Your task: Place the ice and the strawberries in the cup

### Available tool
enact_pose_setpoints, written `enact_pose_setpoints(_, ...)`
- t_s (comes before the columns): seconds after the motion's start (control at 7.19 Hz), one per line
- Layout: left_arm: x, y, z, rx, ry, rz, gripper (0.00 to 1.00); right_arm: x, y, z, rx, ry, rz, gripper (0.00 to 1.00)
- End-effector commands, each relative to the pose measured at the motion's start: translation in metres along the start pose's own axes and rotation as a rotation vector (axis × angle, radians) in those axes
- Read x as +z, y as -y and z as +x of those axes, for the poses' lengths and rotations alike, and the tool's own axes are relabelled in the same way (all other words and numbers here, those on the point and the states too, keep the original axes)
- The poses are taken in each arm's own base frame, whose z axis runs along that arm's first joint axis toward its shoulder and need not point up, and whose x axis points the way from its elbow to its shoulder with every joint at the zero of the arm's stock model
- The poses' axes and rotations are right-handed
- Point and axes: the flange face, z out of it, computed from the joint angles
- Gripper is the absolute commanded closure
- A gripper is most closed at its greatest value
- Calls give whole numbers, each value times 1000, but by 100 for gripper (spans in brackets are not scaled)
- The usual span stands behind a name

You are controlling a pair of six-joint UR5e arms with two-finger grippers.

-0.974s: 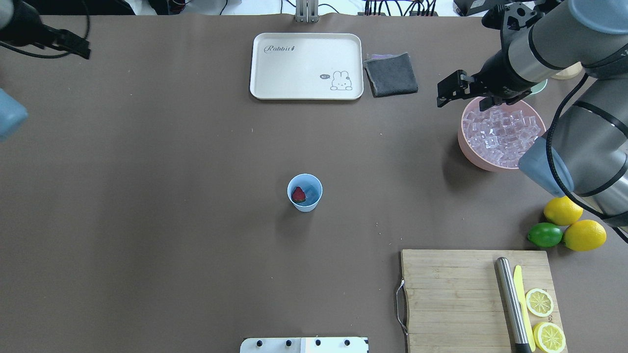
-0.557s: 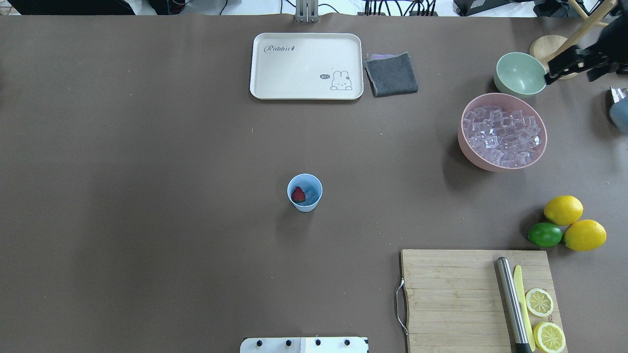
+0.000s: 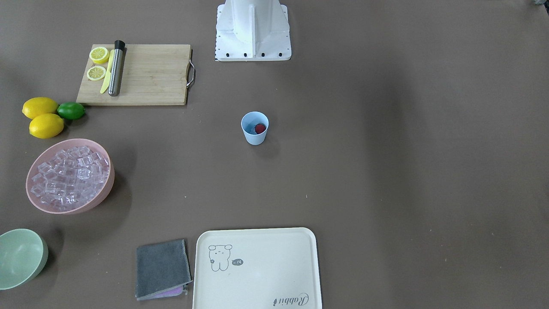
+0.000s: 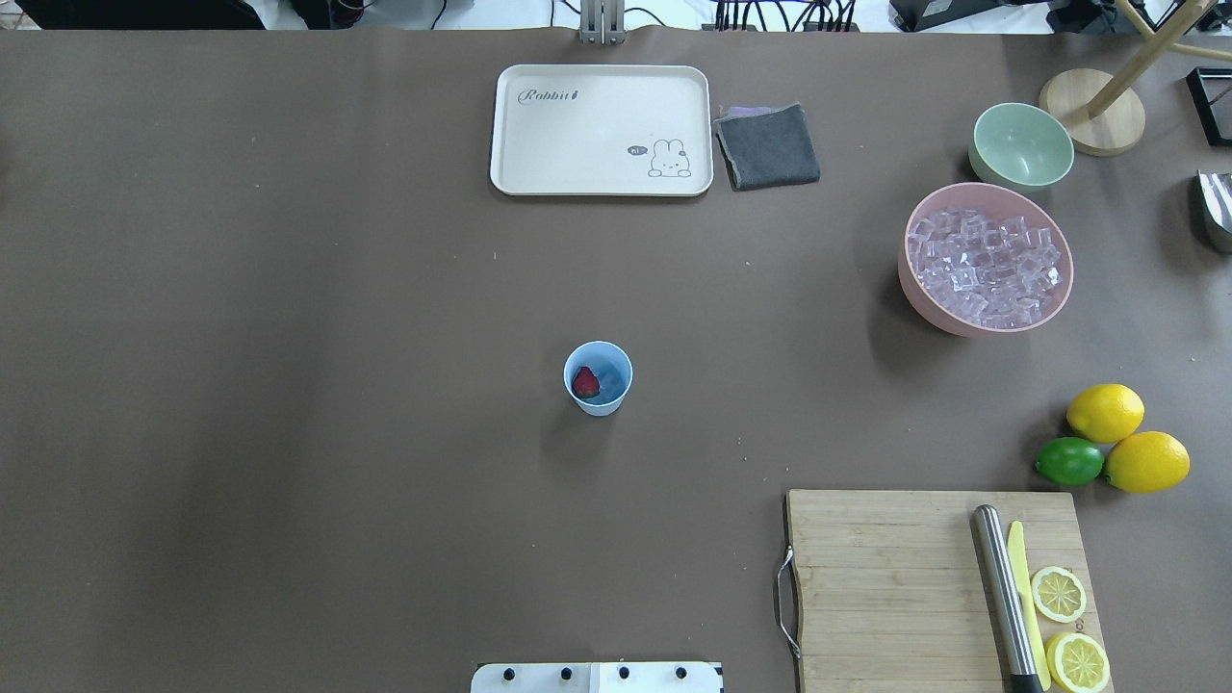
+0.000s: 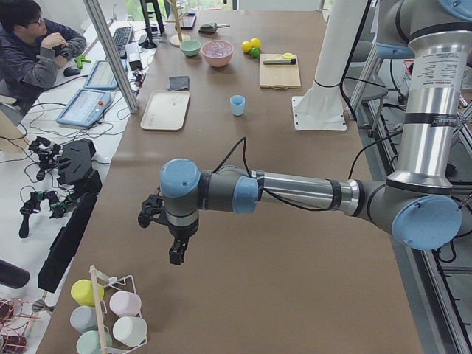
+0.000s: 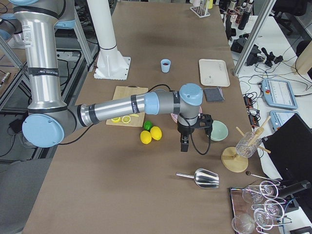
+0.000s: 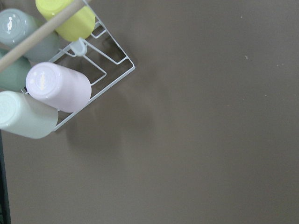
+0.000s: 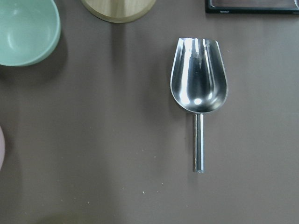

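The light blue cup (image 4: 598, 377) stands upright near the table's middle, also seen in the front-facing view as the cup (image 3: 254, 128). One red strawberry (image 4: 584, 383) lies inside it. The ice (image 4: 987, 255) fills a pink bowl (image 4: 962, 327) at the right. Neither arm shows in the overhead view. My left gripper (image 5: 177, 252) hangs over bare table at the far left end, near a cup rack; I cannot tell if it is open or shut. My right gripper (image 6: 184, 145) points down past the pink bowl, over a metal scoop (image 8: 198, 84); its state cannot be told either.
A pale green bowl (image 4: 1022, 144) sits behind the pink bowl. A cream tray (image 4: 602, 130) and grey cloth (image 4: 767, 146) lie at the back. Two lemons (image 4: 1145, 462), a lime (image 4: 1068, 461) and a cutting board (image 4: 895, 587) with a muddler occupy the front right. A cup rack (image 7: 56, 79) stands far left.
The right arm has swung away from above the pink bowl, rightward out of the overhead view. The left arm has also left that view. The cup and strawberry have not moved.
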Motion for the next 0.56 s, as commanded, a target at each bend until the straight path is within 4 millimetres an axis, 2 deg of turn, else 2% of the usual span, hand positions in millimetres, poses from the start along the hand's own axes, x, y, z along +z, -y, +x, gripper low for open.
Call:
enact_pose_setpoints(0.0,20,-15,-15,-10,-5,-9,2,4,-26,40,36,-4,-11,1)
enact_pose_setpoints(0.42,19,-15,-15,-9,-7,-8,2,8,-35,49,54,0,-19,1)
